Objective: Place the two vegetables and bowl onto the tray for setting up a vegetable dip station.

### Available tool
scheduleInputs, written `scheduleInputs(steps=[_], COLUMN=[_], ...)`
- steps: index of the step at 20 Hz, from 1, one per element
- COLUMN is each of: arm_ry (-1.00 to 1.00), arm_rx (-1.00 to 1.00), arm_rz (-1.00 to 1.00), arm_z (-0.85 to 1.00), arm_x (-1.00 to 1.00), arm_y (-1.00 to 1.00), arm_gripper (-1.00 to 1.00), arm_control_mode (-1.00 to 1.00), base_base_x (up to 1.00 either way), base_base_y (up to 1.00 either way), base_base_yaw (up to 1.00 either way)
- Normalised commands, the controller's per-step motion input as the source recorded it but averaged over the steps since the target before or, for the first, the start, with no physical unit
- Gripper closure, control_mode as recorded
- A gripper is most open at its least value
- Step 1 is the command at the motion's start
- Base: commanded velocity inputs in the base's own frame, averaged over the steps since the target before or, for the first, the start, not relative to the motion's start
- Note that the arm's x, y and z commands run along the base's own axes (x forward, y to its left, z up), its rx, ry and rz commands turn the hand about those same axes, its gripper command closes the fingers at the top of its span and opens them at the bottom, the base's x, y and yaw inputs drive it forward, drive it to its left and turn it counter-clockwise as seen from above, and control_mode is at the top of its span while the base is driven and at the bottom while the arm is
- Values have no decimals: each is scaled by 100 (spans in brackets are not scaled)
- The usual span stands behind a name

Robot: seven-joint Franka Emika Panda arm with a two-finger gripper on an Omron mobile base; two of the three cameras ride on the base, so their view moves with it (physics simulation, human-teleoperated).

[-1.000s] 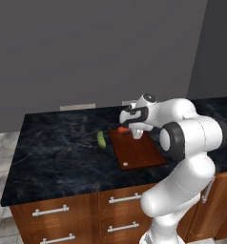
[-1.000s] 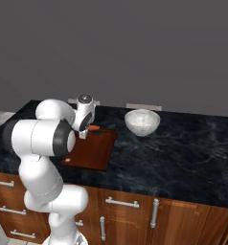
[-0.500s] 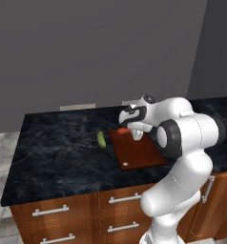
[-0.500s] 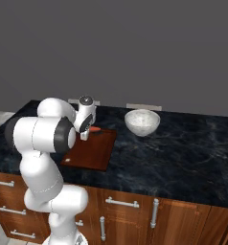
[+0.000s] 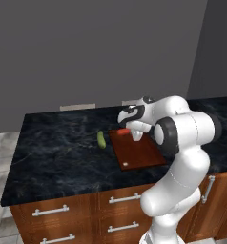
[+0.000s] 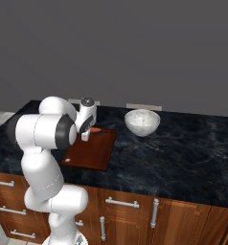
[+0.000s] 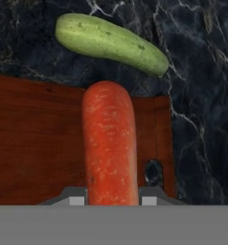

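the carrot (image 7: 109, 150) sits lengthways between the two fingertips of the claw (image 7: 109, 200), which is closed snugly on it and holding it over the far corner of the wooden tray (image 7: 34, 143). its free end reaches to the tray's edge, towards the cucumber (image 7: 111, 43), which lies on the dark stone counter (image 7: 202, 72) just beyond the board and apart from it. from the left side the carrot (image 5: 123, 131) shows as a red stub under the claw at the tray's (image 5: 137, 152) back edge, with the cucumber (image 5: 102, 139) off to the side on the counter. the white bowl (image 6: 142, 122) stands well apart on the counter, on the other side of the board

my worry is the drop. the carrot hangs so near the edge that if it is let go here it could roll or tip off the board and onto the stone, maybe knocking the cucumber further away. it is round and smooth, so a release from any height would likely set it rolling; i'd want it lower and further in over the wood first
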Motion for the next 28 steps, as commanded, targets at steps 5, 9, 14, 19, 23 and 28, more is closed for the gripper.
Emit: scheduleInputs(steps=[5, 9, 14, 19, 23, 28], arm_ry=[0, 0, 0, 0, 0, 0], arm_rx=[0, 0, 0, 0, 0, 0], arm_rz=[2, 2, 2, 2, 2, 2], arm_z=[-11, -9, -10, -11, -12, -9], arm_x=[0, 3, 5, 5, 5, 7], arm_y=[0, 0, 0, 0, 0, 0], arm_gripper=[100, 100, 100, 100, 100, 100], arm_control_mode=[-100, -100, -100, -100, -100, -100], base_base_x=[0, 0, 0, 0, 0, 0], base_base_y=[0, 0, 0, 0, 0, 0], base_base_yaw=[0, 0, 0, 0, 0, 0])
